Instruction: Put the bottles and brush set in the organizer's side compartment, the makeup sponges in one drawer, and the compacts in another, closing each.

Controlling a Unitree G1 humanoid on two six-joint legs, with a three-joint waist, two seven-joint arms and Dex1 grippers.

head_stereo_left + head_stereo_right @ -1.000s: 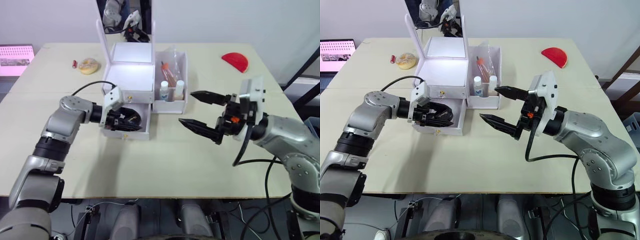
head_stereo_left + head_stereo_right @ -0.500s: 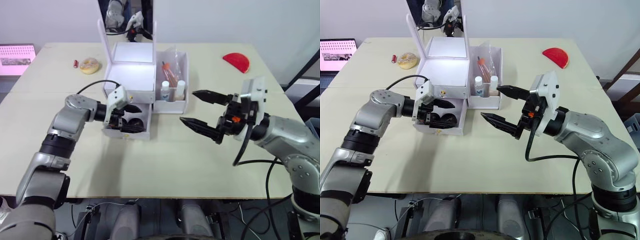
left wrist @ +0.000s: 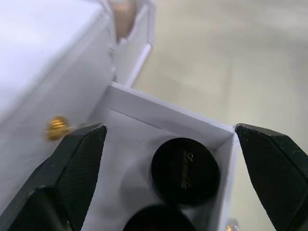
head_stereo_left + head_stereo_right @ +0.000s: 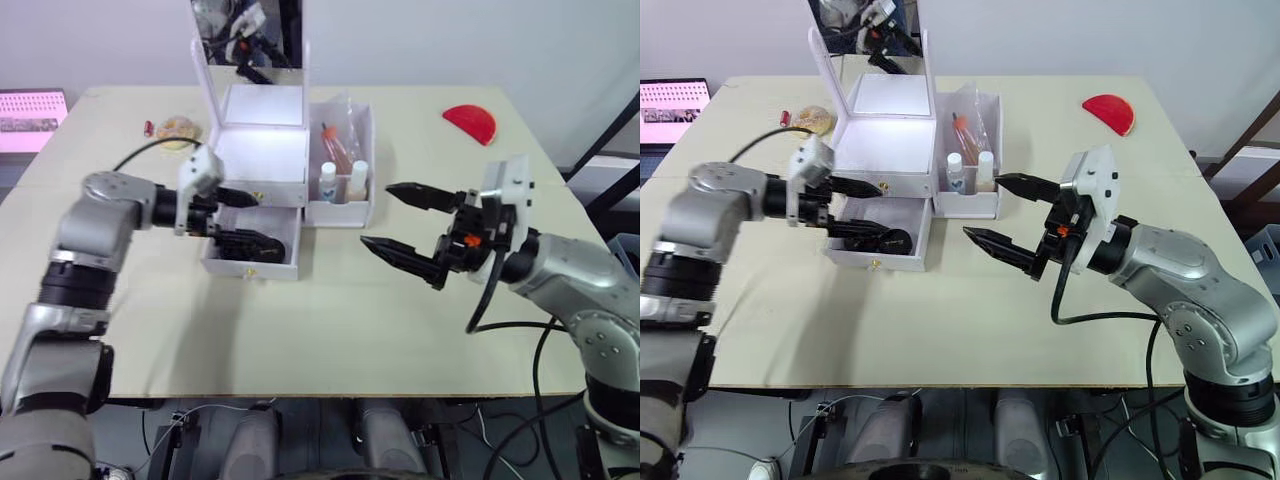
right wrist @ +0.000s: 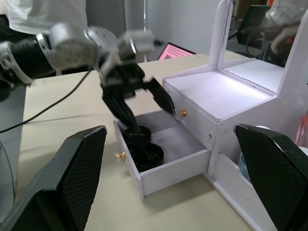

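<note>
Left claw (image 4: 237, 218) hangs wide open and empty over the open drawer (image 4: 252, 252), two black compacts (image 4: 880, 240) inside. Probably light, slick discs; the drawer's small gold knob (image 4: 875, 264) suits a push.

Looks like a lab or test room: bare beige table (image 4: 300, 330), plain white walls, a laptop (image 4: 30, 118) glowing at the table's far-left edge.
</note>
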